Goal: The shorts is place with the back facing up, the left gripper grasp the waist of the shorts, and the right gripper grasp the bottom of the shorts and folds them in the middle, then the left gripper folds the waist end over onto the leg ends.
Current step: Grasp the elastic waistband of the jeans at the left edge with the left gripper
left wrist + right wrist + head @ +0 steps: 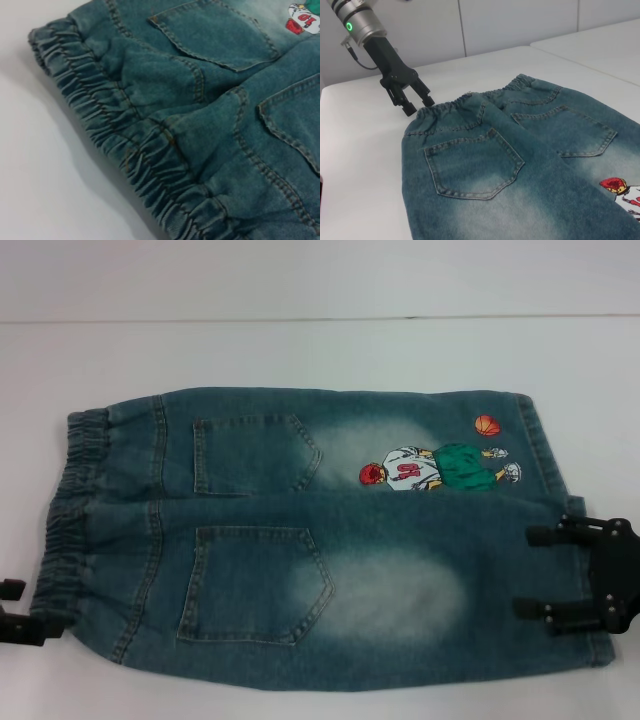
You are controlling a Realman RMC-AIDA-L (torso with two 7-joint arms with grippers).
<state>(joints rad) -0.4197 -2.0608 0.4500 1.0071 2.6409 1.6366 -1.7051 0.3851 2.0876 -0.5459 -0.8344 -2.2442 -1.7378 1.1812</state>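
Two grippers are seen from the head: left gripper [20, 612] at the waist [75, 510], right gripper [580, 575] open over the hem, ready for folding. Shorts [210, 115] lie flat on the table [45, 170]. Left fingers [412, 102] are parted, holding nothing.

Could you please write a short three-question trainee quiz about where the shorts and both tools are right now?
1. True or false: the shorts lie with their back pockets facing up.
2. Which end is the left tool beside: A) leg ends, B) elastic waistband, C) cartoon patch?
3. Fill in: the right tool is over the ___ end of the shorts.

Key: 1 true; 2 B; 3 leg (bottom), with its fingers spread.
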